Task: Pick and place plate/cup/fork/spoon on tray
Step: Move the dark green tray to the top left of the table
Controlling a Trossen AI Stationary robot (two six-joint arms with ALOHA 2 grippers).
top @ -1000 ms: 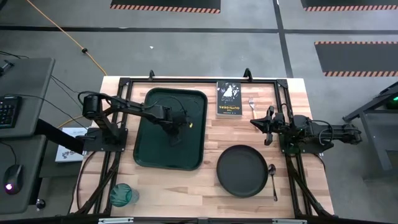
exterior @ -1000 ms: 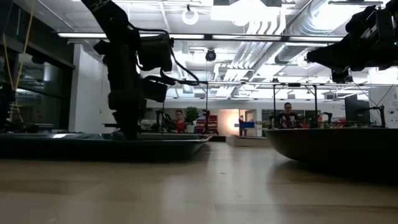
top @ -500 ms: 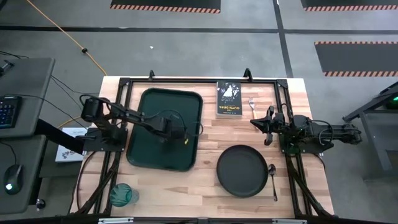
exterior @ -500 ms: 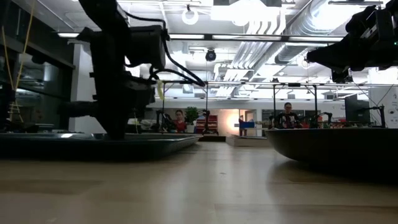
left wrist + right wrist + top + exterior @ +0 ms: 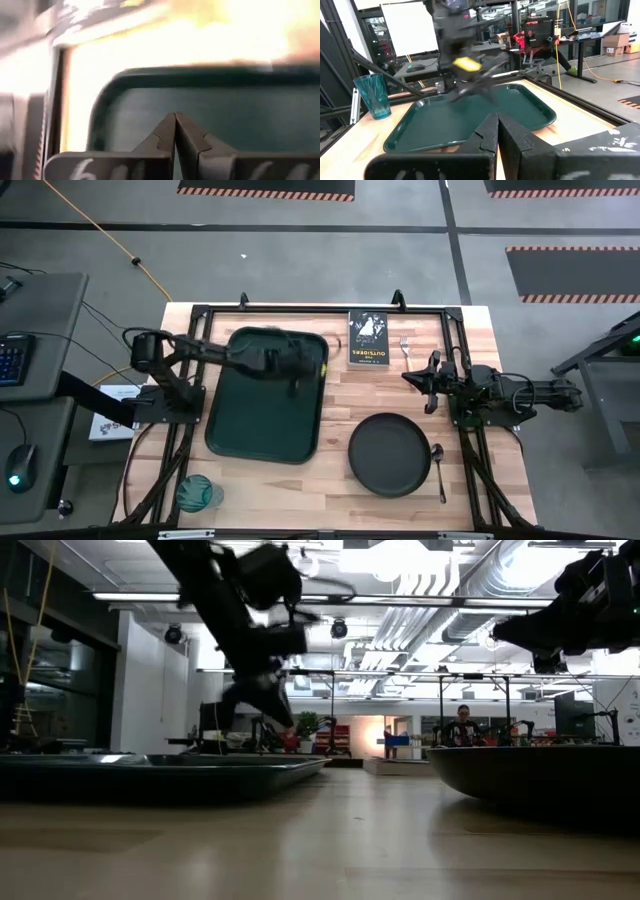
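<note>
Above tray [image 5: 262, 395]: left gripper [image 5: 175, 120], fingers together, empty

Your bench [image 5: 340, 395] is carrying the tray [image 5: 262, 415], plate [image 5: 389, 454], cup [image 5: 197, 493], fork [image 5: 405, 345], spoon [image 5: 439, 469] and a black book [image 5: 367, 338].

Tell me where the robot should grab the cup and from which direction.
The cup stands upright, open mouth up, alone at the table's near left corner. Probably best: grip across its upper wall just below the rim, coming down from above or level from the side.
</note>
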